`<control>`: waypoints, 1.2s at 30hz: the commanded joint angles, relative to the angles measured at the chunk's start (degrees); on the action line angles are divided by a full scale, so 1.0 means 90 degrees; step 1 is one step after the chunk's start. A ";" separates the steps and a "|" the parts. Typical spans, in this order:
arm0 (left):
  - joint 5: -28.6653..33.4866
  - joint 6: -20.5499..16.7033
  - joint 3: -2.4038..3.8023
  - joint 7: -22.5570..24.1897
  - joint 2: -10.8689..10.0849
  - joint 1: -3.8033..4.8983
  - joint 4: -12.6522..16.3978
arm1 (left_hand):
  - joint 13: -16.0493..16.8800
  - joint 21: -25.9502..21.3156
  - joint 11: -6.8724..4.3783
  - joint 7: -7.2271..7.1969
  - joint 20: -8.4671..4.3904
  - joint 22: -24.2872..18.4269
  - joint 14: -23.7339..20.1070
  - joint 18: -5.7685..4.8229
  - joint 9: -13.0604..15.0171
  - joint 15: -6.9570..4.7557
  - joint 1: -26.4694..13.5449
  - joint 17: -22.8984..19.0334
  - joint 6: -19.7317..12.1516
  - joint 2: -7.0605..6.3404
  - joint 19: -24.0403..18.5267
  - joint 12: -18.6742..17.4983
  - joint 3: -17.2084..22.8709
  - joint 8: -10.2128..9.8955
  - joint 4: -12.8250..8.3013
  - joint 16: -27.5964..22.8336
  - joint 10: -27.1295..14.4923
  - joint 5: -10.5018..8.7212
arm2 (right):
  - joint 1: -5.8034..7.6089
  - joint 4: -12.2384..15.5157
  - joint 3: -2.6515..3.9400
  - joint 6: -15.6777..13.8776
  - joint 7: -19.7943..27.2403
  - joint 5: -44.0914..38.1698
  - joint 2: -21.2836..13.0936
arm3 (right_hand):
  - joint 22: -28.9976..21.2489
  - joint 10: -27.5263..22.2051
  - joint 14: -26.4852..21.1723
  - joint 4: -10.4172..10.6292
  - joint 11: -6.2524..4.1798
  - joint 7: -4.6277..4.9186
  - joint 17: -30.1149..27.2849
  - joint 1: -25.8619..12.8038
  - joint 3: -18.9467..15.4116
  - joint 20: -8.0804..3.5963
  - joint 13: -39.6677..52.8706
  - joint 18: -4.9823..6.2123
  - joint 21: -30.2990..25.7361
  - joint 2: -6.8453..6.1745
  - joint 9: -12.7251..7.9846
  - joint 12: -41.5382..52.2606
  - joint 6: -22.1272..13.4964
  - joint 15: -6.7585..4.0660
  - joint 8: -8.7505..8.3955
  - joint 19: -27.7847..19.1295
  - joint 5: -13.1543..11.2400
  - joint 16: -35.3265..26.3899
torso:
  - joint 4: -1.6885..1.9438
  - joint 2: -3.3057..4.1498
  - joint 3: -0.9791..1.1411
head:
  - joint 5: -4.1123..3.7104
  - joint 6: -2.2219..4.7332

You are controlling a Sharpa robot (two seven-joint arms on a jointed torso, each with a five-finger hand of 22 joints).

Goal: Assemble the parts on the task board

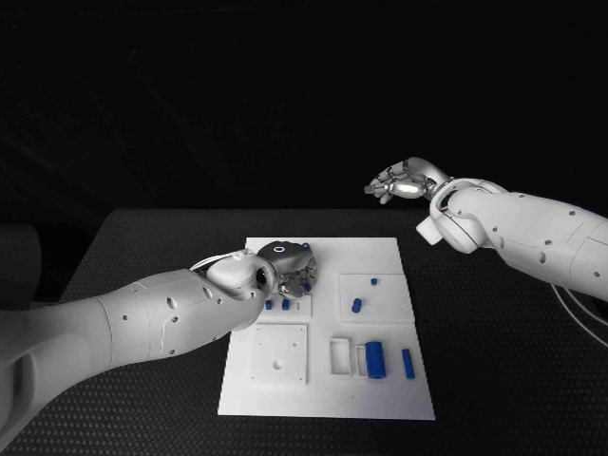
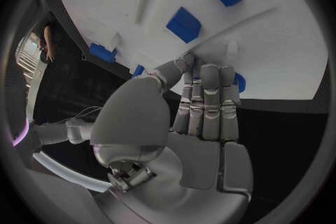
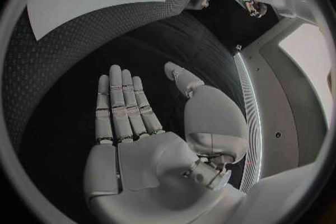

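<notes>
Two hands were in my feed. The left hand (image 1: 288, 264) rested fingers-down on the upper left of the task board (image 1: 387, 256), fingers together, tips touching the plate beside blue parts (image 2: 184, 24); I could not tell whether it gripped one. The right hand (image 3: 150, 145) hung part open, fingers loosely curled, above the bench (image 1: 523, 361), holding nothing.

A robot lab is being suggested: a white task board (image 1: 326, 328) is being kept on a black counter (image 1: 496, 380) against unlit surroundings.
</notes>
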 commanded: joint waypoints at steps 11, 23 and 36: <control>0.0621 -0.0176 0.0076 0.0155 -0.0323 0.0006 0.0381 | 0.0002 0.0042 -0.0003 -0.0015 -0.0193 0.0128 0.0082 0.0049 0.0005 -0.0001 -0.0013 -0.0027 0.0055 -0.0010 0.0076 0.0018 0.0025 0.0025 0.0026 0.0029 0.0056 0.0012 | -0.0001 0.0003 0.0004 0.0083 0.0061 -0.0001 -0.0016 | 0.0014 0.0034 0.0014 -0.0034 -0.0002 0.0063 0.0009 -0.0027 -0.0001 0.0026 -0.0002 0.0045 -0.0027 0.0025 -0.0012 -0.0025 -0.0032 0.0031 0.0027 0.0028 0.0024 -0.0029 | 0.0007 -0.0002 0.0003 | 0.0013 0.0024; 0.0982 0.0032 0.0335 0.0142 -0.0864 0.0085 0.0733 | 0.0000 0.0037 -0.0004 -0.0014 -0.0195 0.0127 0.0085 0.0045 0.0002 -0.0001 -0.0035 -0.0038 0.0054 -0.0010 0.0072 0.0011 0.0030 0.0022 0.0033 0.0025 0.0057 0.0012 | -0.0001 0.0008 0.0004 0.0078 0.0057 -0.0001 -0.0067 | 0.0018 0.0035 0.0014 -0.0037 -0.0002 0.0062 0.0011 -0.0027 -0.0002 0.0027 -0.0002 0.0045 -0.0033 0.0026 -0.0013 -0.0025 -0.0032 0.0032 0.0029 0.0028 0.0025 -0.0031 | 0.0028 -0.0014 0.0006 | 0.0004 0.0022; 0.1076 0.0278 0.0353 0.0040 -0.1267 0.0152 0.0821 | 0.0000 0.0028 -0.0005 -0.0016 -0.0195 0.0127 0.0082 0.0039 0.0000 -0.0002 -0.0048 -0.0051 0.0060 -0.0015 0.0056 0.0008 0.0036 0.0023 0.0031 0.0018 0.0065 0.0010 | -0.0001 0.0008 0.0003 0.0080 0.0052 -0.0001 -0.0089 | 0.0024 0.0036 0.0013 -0.0040 -0.0003 0.0062 0.0013 -0.0025 -0.0002 0.0027 -0.0002 0.0046 -0.0040 0.0026 -0.0015 -0.0025 -0.0032 0.0032 0.0031 0.0029 0.0027 -0.0033 | 0.0020 -0.0002 0.0002 | 0.0046 0.0029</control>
